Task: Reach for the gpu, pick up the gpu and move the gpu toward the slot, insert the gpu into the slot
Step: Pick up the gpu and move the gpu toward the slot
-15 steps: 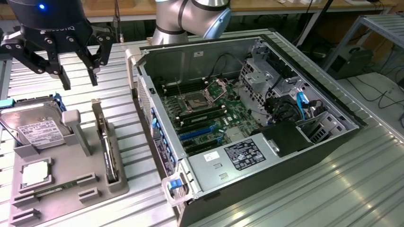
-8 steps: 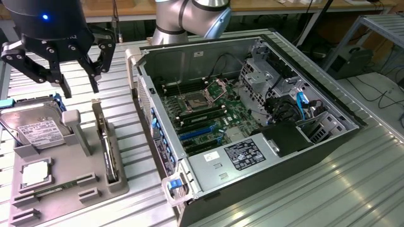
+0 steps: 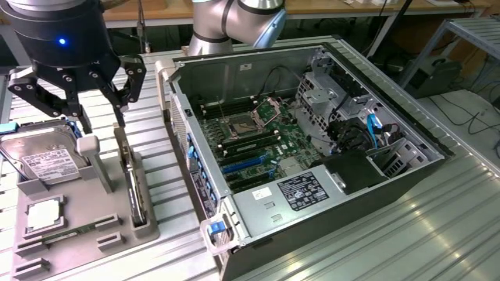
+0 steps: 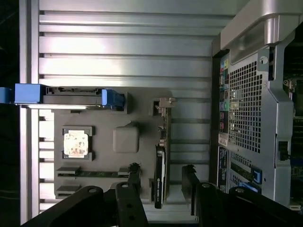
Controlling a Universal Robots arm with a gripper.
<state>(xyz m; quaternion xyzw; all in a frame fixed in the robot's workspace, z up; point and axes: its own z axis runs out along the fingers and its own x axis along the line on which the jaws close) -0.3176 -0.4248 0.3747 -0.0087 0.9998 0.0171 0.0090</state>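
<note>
The gpu (image 3: 133,181) is a thin dark card standing on edge in a grey holder (image 3: 102,199), with its silver bracket at one end. In the wrist view the gpu (image 4: 162,156) appears edge-on, its bracket nearest the bare ribbed table. My gripper (image 3: 102,126) hangs open just above the card's far end. The wrist view has my gripper (image 4: 162,178) with one dark finger on each side of the card and not touching it. The blue expansion slots (image 3: 242,168) lie on the motherboard inside the open computer case (image 3: 258,70).
The holder (image 4: 125,139) also carries a silver hard drive (image 3: 43,158) with blue rails (image 4: 111,98), a small square processor chip (image 4: 75,143) and a memory stick. The case wall (image 4: 246,113) stands close beside the holder. All of it rests on a ribbed metal table (image 3: 437,222).
</note>
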